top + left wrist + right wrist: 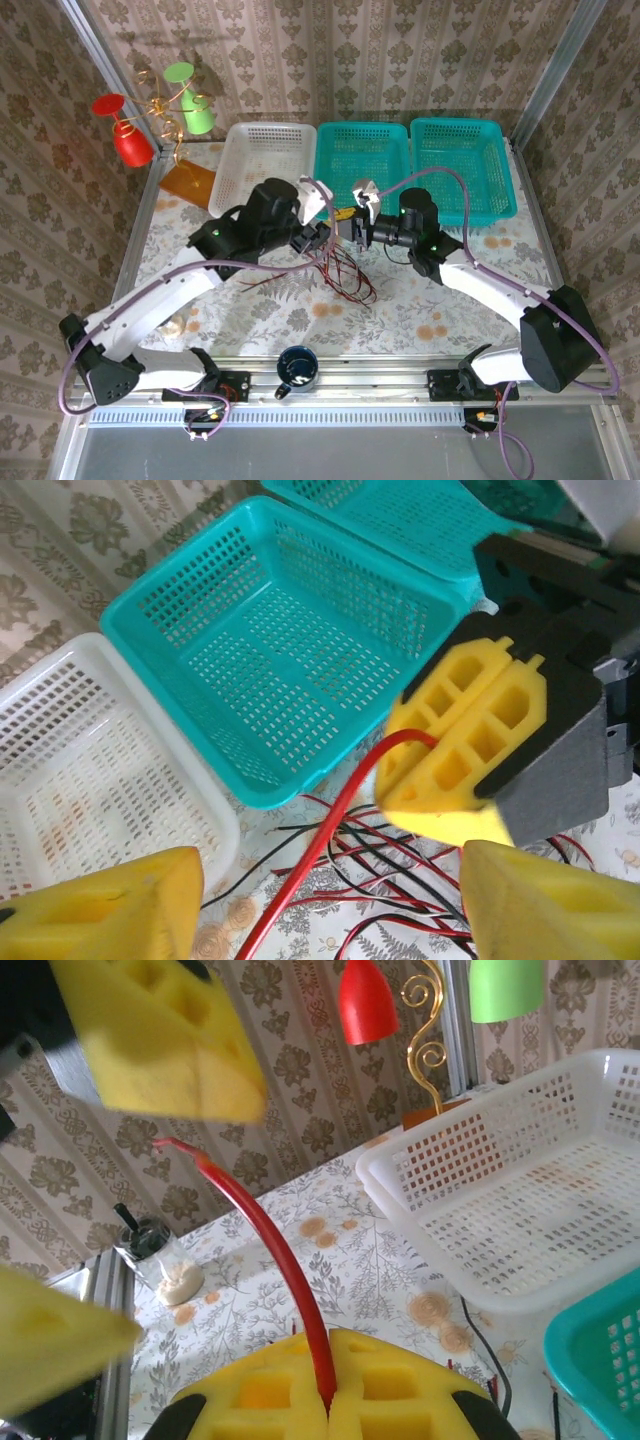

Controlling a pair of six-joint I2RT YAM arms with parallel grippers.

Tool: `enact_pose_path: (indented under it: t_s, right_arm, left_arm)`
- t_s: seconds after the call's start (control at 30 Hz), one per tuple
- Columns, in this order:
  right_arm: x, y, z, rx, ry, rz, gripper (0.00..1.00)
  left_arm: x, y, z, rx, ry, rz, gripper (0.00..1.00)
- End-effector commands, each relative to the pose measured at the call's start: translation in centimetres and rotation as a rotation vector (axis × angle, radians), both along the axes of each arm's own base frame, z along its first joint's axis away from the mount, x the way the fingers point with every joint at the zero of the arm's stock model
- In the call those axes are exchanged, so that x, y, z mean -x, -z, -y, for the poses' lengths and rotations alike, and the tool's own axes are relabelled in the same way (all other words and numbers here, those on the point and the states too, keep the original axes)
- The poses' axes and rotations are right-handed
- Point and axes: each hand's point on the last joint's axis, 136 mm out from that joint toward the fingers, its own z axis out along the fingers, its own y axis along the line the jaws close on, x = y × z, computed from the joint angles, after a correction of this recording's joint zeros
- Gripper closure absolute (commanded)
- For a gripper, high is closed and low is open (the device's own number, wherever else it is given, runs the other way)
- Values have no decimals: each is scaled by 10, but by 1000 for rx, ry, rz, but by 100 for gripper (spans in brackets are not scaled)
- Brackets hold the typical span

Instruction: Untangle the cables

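The cables [345,278] lie in a tangle of thin red and black wires on the floral table between the two arms. One red cable [270,1250] rises out of the heap. My right gripper [327,1400] is shut on it, the wire pinched between its yellow pads [465,735]. From that pinch the red cable [320,845] sticks out toward my left gripper. My left gripper [330,900] is open, its fingers [100,910] spread to either side of that cable without touching it. In the top view the left gripper [312,238] and right gripper [352,228] nearly meet.
A white basket [262,160] and two teal baskets [362,165] [462,165] stand at the back. A gold spiral stand with a red cup [125,135] and a green cup [190,100] is at the back left. A dark mug [297,368] sits at the near edge, a small jar [160,1255] at the left.
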Motion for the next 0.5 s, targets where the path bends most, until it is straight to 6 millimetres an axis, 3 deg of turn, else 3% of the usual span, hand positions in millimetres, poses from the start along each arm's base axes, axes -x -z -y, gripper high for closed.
enact_pose_path:
  t_s: [0.0, 0.1, 0.23, 0.37, 0.47]
  right_arm:
    - [-5, -18, 12, 1, 48, 54, 100]
    - [-10, -25, 21, -15, 79, 55, 100]
    - [-19, -49, 36, -96, 134, 75, 100]
    - [-24, -77, 45, -163, 159, 104, 100]
    - [-24, -101, 48, -208, 164, 140, 100]
  left_arm:
    - [7, -51, -22, 152, -11, 61, 28]
    - [5, -66, -47, 270, -59, 28, 27]
    - [4, -70, -69, 429, -124, -10, 26]
    - [-1, -54, -85, 543, -206, -62, 26]
    - [-3, -38, -84, 605, -222, -128, 26]
